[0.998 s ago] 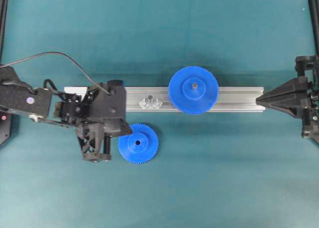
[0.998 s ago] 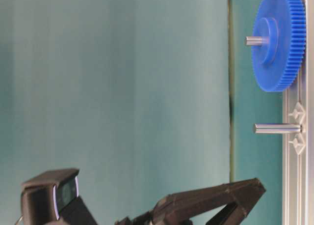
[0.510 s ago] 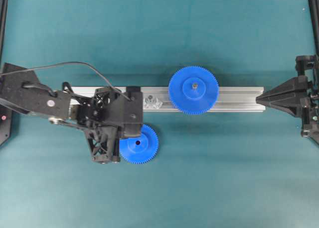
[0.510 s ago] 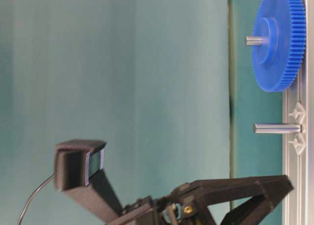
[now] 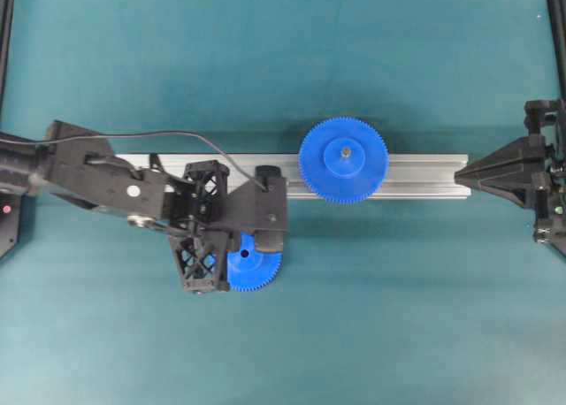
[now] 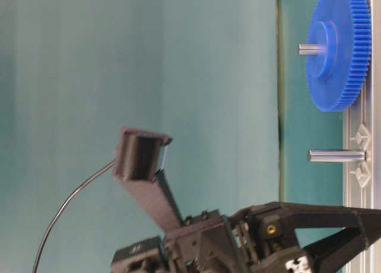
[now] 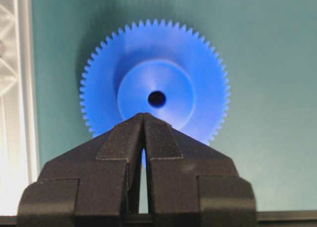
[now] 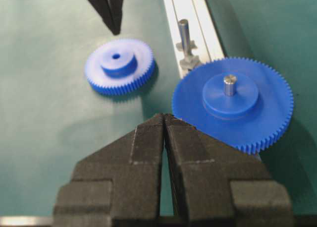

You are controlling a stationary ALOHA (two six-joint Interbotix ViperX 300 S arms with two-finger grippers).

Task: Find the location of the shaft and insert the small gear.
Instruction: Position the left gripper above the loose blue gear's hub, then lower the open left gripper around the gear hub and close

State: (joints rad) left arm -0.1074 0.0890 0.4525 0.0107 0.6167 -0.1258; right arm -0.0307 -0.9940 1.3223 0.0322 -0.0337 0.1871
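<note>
Hovering over the small gear (image 7: pixel 154 95), left gripper (image 7: pixel 143 117) has jaws pressed together, empty, gear flat on the teal mat (image 5: pixel 371 317) just beside the aluminium rail (image 5: pixel 424 175). Shaft (image 8: pixel 184 34) stands upright on rail, free. Beyond, large gear (image 8: pixel 233 102) mounted. Right gripper (image 8: pixel 164 119) closed, empty, far end.

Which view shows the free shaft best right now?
The table-level view: the shaft stands out from the rail in full profile, unblocked. The right wrist view shows it small and far off. Overhead, the left arm covers it. The left wrist view misses it.
</note>
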